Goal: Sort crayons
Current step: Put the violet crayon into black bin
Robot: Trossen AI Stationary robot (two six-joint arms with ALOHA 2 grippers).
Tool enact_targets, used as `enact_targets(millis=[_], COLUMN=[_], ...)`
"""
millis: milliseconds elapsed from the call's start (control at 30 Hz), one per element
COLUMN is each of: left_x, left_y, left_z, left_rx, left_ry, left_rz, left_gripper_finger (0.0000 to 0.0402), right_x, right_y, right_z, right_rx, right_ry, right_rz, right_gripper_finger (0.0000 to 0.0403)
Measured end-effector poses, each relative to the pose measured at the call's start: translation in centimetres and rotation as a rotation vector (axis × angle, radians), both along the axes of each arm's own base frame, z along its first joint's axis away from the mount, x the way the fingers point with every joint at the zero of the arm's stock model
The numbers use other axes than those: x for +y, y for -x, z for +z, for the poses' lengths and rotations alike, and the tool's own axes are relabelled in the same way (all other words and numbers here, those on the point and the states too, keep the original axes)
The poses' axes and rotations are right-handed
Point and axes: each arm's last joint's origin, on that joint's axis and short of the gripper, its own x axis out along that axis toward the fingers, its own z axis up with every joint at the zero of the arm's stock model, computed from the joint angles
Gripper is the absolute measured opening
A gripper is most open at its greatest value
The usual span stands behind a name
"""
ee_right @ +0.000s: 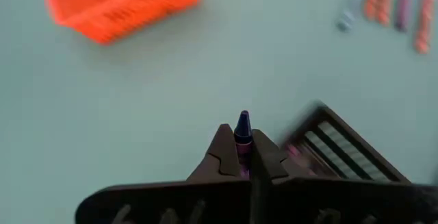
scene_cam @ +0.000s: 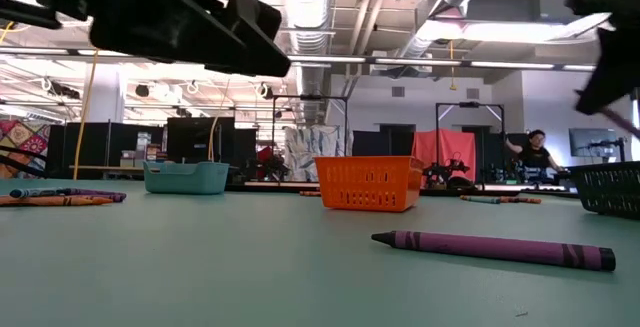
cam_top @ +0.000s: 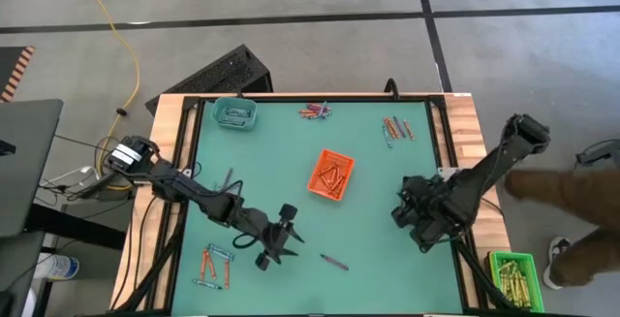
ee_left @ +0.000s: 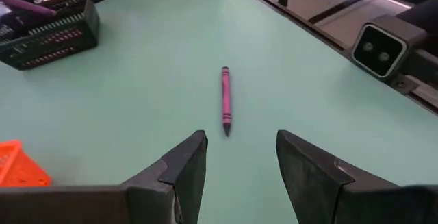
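The left gripper [ee_left: 236,166] is held with its fingers apart, lined up on a lone purple crayon [ee_left: 224,99] lying on the worktop [ee_left: 150,80], apparently for a pickup. The right gripper [ee_right: 243,157] is clamped on another purple crayon [ee_right: 242,129] beside a black basket [ee_right: 342,152], presumably its bin.

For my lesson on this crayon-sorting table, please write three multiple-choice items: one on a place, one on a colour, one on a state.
1. Where is the orange basket?
A. near the table's middle
B. at a corner
C. off the table

2. What colour is the lone crayon in front of the left pincer?
A. orange
B. purple
C. green

3. How is the right pincer?
A. open, empty
B. shut, empty
C. shut on a crayon

Answers: 1 A, the high view shows it central; 2 B, the left wrist view shows purple; 3 C, a dark crayon tip sticks out between its fingers.
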Motion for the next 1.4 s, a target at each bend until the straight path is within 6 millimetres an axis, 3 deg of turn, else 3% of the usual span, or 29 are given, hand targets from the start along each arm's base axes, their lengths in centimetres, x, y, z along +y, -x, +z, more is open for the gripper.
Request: enact_targets(millis=[233,567,833,1033,1267,1400], left_x=[-0.4,-0.9,-1.4,-1.5,-1.5,-1.5], left_y=[0.2,0.4,0.6,0.7,0.7,0.7], left_z=[0.0,0.0,0.1,0.0,0.0,0.0], left_rx=[0.004,0.007,0.008,0.015,0.015,0.015], left_ry=[0.009,0.027,0.040,0.043,0.040,0.038], left_rz=[-0.009,-0.036,-0.037,-0.033,-0.032,-0.032], left_gripper_finger=[0.0167,0.0167,0.0167,0.0167,0.0167,0.0167], right_x=[-0.7,-0.7,-0.8,-0.7,0.2,1.6], right_y=[2.2,2.3,2.8,2.7,1.5,-0.3], right_z=[0.7,0.4,-1.9,-2.1,0.2,1.8], right_rx=[0.079,0.113,0.154,0.146,0.076,-0.066], right_ry=[-0.086,-0.109,-0.174,-0.178,-0.160,-0.177], right_rz=[-0.141,-0.177,-0.237,-0.205,-0.059,0.096], right_gripper_finger=[0.0003,0.0024,0.0059,0.0075,0.0084,0.0084])
